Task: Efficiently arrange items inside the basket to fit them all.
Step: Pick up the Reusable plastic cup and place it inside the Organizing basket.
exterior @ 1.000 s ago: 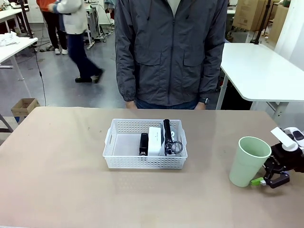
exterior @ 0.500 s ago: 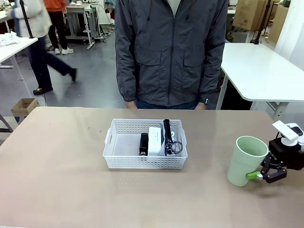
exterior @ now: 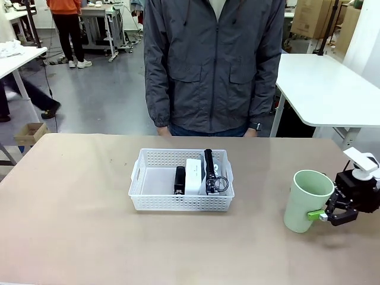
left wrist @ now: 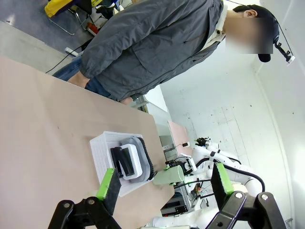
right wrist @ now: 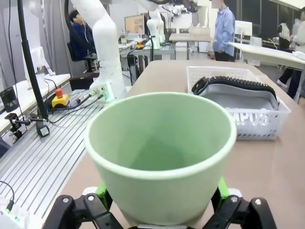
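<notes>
Right gripper (exterior: pixel 328 214) sits w/ jaws spread wide around the pale-green cup (exterior: pixel 307 201), green pads flanking its lower wall on both sides; from the right wrist view the cup (right wrist: pixel 161 155) stands upright btwn the fingers, mouth open toward cam. Can't tell if pads actually touch the wall — looks like bracketing, not yet squeezing.

Cup is at the table's right side, well apart from the white basket (exterior: pixel 155 202) at center. Basket already holds the grey pencil case on edge along its right side, white box (exterior: pixel 194 176) next to it, black stapler (exterior: pixel 179 179) left of that. Left part of basket is bare — prob. kept free for the cup.

Left gripper (left wrist: pixel 163 183) spread open, holding nothing, up off the table w/ basket far ahead of it.
</notes>
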Available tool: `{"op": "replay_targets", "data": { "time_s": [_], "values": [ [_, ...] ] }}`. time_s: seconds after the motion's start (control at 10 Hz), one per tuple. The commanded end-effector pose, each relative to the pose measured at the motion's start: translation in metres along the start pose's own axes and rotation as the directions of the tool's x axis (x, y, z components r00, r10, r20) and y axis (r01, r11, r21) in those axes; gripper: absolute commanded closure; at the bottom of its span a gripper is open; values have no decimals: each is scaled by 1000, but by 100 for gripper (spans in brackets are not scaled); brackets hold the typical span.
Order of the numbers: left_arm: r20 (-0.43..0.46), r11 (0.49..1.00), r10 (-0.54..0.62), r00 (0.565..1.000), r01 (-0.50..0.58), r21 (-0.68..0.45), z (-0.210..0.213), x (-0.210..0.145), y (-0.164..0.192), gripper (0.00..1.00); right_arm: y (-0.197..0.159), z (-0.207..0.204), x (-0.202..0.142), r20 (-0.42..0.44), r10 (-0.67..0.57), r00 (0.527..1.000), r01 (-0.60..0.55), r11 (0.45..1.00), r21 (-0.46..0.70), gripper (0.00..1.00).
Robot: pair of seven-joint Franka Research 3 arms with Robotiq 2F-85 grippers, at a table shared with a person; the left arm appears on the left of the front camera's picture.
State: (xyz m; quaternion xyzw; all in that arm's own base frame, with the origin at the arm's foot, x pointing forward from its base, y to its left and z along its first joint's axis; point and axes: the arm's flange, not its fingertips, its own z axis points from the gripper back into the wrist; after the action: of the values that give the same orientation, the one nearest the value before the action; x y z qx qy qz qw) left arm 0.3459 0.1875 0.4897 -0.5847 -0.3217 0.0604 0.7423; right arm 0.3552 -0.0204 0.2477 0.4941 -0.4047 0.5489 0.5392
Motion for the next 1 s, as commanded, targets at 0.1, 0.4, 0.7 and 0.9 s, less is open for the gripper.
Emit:
{"op": "replay_targets", "data": {
  "time_s": [0.1, 0.4, 0.7, 0.9],
  "values": [
    [-2, 1000, -1, 1000, 1, 3, 1, -2, -3, 0, 4, 0, -15, 17, 26, 1000, -26, 1000, 1, 0],
    [-2, 1000, -1, 1000, 1, 3, 1, -2, -3, 0, 8, 1, -16, -48, 82, 996, -77, 993, 89, 47],
    [-2, 1000, -1, 1000, 1, 3, 1, -2, -3, 0, 9, 1, -16, -51, 83, 995, -77, 992, 104, 100],
    [-2, 1000, -1, 1000, 1, 3, 1, -2, -3, 0, 10, 3, -13, -39, 80, 996, -77, 995, 70, 74]
  ]
}}
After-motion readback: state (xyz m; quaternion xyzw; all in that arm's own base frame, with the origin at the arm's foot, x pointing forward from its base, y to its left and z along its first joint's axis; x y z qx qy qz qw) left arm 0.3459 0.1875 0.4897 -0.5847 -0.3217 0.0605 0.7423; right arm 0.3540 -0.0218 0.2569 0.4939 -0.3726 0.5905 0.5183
